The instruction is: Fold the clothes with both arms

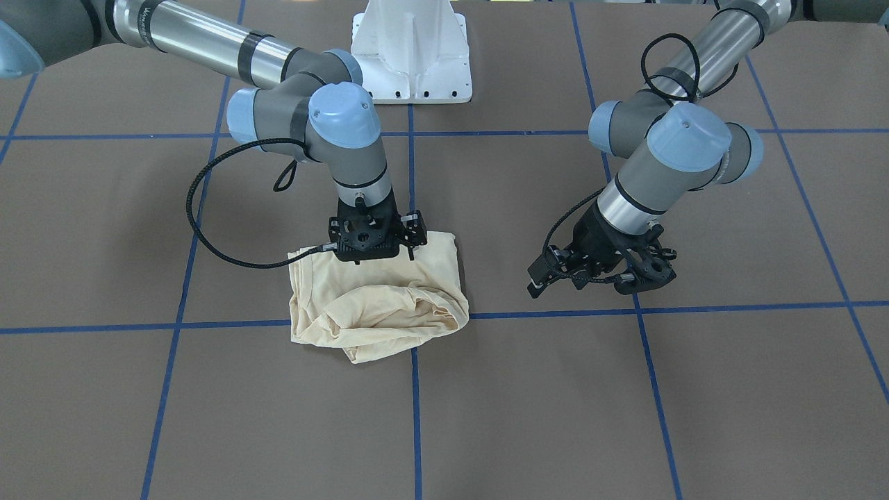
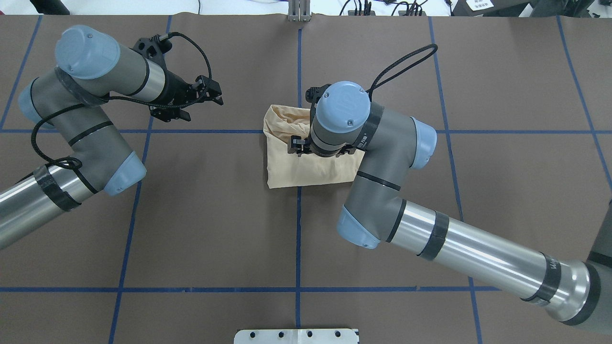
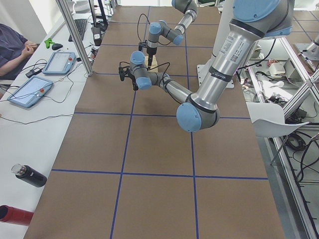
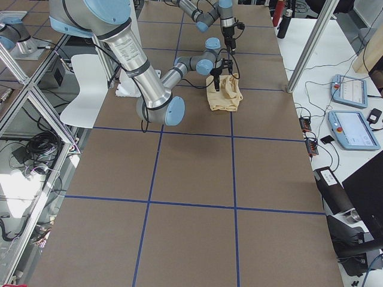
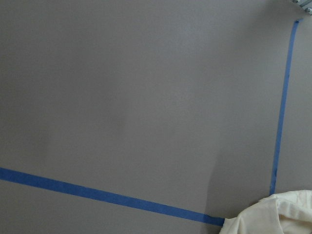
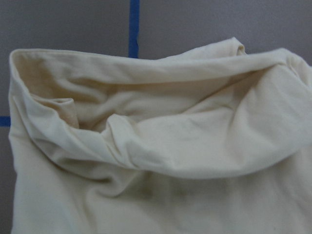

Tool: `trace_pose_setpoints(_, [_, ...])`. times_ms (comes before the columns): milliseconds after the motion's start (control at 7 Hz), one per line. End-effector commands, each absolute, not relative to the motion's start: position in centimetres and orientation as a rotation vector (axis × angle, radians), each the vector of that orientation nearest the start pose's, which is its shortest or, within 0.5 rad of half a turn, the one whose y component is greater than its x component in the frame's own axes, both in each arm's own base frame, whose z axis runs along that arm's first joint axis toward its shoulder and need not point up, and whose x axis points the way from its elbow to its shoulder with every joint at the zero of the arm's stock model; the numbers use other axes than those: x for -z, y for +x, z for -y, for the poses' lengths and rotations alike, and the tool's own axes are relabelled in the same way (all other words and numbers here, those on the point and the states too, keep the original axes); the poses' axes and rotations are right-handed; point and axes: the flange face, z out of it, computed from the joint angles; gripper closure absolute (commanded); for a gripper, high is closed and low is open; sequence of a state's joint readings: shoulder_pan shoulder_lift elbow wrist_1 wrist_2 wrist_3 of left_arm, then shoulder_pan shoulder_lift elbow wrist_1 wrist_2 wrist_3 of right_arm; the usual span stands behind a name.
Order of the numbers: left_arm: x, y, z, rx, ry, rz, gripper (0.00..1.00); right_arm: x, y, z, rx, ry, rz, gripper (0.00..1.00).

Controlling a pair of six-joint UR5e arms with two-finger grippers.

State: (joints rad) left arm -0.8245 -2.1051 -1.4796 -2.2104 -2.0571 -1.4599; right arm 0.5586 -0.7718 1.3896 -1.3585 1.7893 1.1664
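- Near the middle of the table (image 1: 625, 417), over a crossing of two blue tape lines (image 1: 229, 325), the shirt (image 1: 378, 305) was seen lying in a folded, roughly rectangular bundle.
- Its edge nearer the robot was laid fairly flat, while the far edge was rumpled into loose, rolled folds, as was shown closely by the right wrist view.
- The right gripper (image 1: 380, 255) was pointed straight down and was set at the flat part of the shirt, just inside the near edge.
- Its fingertips were hidden by its own body and wrist in the views that reached it, so it could not be told whether it was spread, closed or pinching cloth.
- The left gripper (image 2: 215, 94) was held above bare table on the robot's left side, well apart from the shirt, and was tilted with its fingers turned toward the shirt's side.
- Its fingers were seen spread, with nothing held between them.
- Only a corner of the shirt was caught by the left wrist view, at the lower right, beside the meeting of two tape lines.
- A white pedestal (image 1: 411, 62) was seen at the robot's edge of the table, in line with the central tape line.
- A seated person (image 3: 12, 47) and a tablet (image 3: 30, 92) on a side bench were shown in the left side view.
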Motion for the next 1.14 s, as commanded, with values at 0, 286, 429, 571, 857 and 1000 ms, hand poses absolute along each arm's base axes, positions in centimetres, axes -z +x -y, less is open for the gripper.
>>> trace_pose_setpoints(0, [-32.3, 40.7, 56.7, 0.374, 0.081, -1.137, 0.0, -22.6, -60.5, 53.7, -0.041, 0.236, 0.756, 0.02])
trace_pose_setpoints(286, [-32.6, 40.8, 56.6, 0.376, 0.079, -1.134, 0.0, -21.1, -60.6, 59.7, -0.048, 0.263, 0.724, 0.02])
trace_pose_setpoints(429, [-32.6, 40.8, 56.6, 0.383, 0.075, -1.134, 0.0, -22.6, -60.4, 62.0, -0.062, 0.296, 0.753, 0.03])
trace_pose_setpoints(571, [-32.4, 40.5, 56.6, 0.382, 0.079, -1.139, 0.0, -23.3, -60.2, 63.8, -0.075, 0.322, 0.766, 0.03])
trace_pose_setpoints(857, [-32.3, 40.1, 56.2, 0.379, 0.082, -1.143, 0.0, -22.8, -59.9, 64.4, -0.087, 0.362, 0.779, 0.03])
trace_pose_setpoints(1000, [-32.0, 39.9, 56.3, 0.374, 0.09, -1.146, 0.0, -22.6, -58.9, 65.4, -0.093, 0.366, 0.78, 0.02])
